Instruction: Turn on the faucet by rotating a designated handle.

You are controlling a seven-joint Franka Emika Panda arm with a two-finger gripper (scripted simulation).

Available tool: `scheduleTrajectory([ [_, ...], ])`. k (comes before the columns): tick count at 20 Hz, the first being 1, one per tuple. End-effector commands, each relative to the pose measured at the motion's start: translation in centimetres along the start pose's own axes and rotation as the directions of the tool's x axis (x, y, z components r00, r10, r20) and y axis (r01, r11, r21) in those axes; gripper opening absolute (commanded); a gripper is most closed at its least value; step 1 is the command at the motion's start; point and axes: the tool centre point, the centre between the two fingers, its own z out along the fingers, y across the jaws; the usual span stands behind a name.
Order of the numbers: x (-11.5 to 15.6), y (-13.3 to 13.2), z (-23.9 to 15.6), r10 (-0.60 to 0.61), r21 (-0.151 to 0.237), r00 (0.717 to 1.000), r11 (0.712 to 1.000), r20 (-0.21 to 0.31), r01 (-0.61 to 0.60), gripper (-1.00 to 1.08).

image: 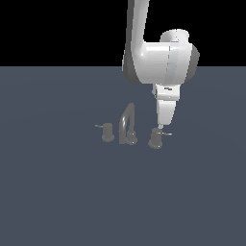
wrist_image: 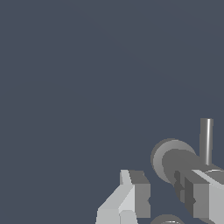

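White and grey, the gripper (wrist_image: pixel 162 194) hangs spread, fingers just above the handle (image: pixel 155 138), apparently placed to push its thin lever (image: pixel 166 134) round. The handle stands at the faucet's (image: pixel 127 126) end toward the exterior view's right, on a slate floor (image: pixel 57 192).

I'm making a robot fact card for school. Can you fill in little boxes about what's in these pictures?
Robot: one white arm reaching down
Gripper: just above the handle, jaws apart
Handle lever: thin, pointing to the exterior view's right
Faucet spout: tall arch, in the middle
Other valve: at the exterior view's left, untouched
Floor: plain dark blue-grey
Touching: cannot tell
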Motion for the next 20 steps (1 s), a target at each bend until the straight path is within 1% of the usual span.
scheduleTrajectory([
  [1, 0.0, 0.0, 0.0, 0.000, 0.000, 1.000, 1.000, -0.001, 0.000, -1.00],
  [12, 3.7, 4.8, 2.0, 0.027, -0.038, 1.000, 0.999, -0.008, -0.027, -1.00],
  [13, 3.7, 4.8, 2.0, 0.027, -0.038, 1.000, 0.999, -0.008, -0.027, -1.00],
  [14, 2.7, 3.6, 1.4, 0.014, -0.018, 1.000, 1.000, -0.005, -0.014, -1.00],
  [20, 2.6, 5.9, 1.7, 0.020, -0.028, 1.000, 0.999, -0.006, -0.020, -1.00],
])
